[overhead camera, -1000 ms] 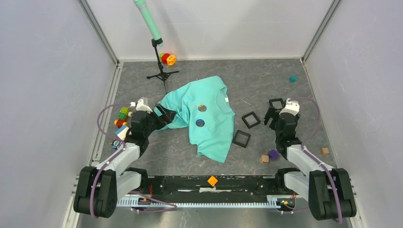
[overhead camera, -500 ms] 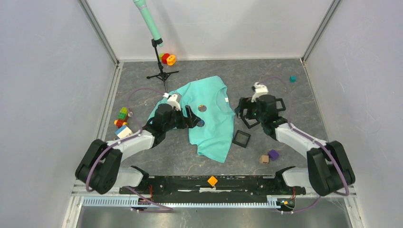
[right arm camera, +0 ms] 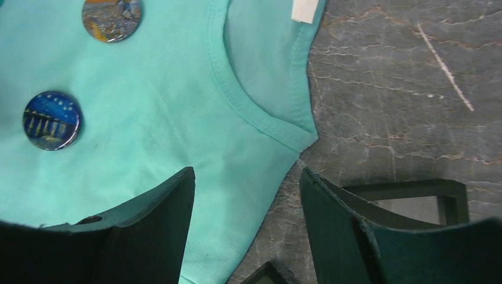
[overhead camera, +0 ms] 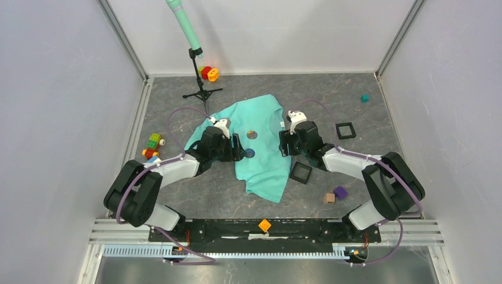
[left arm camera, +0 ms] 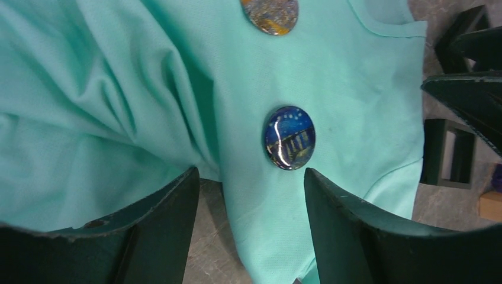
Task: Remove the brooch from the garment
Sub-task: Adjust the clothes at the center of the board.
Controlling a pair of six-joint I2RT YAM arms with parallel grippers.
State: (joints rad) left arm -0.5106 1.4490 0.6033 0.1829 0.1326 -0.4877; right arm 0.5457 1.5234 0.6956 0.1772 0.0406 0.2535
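With left pincer [left arm camera: 250, 177] and right pincer [right arm camera: 245, 174] both agape and empty, centre left on mid-frame blue brooch [left arm camera: 289, 137], hovering over garment's edge with right.

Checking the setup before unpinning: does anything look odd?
The garment lies askew and rumpled, one side bunched into folds. It carries two round brooches, not one: a blue brooch and an orange-grey brooch.

Turquoise-green T-shirt [overhead camera: 264, 168] lying mid-table, rumpled along its left side, neckline and white label [right arm camera: 305, 10] toward the far right, glossy blue round brooch [left arm camera: 289, 137] on the chest, orange-and-blue round brooch [left arm camera: 269, 13] just beyond it
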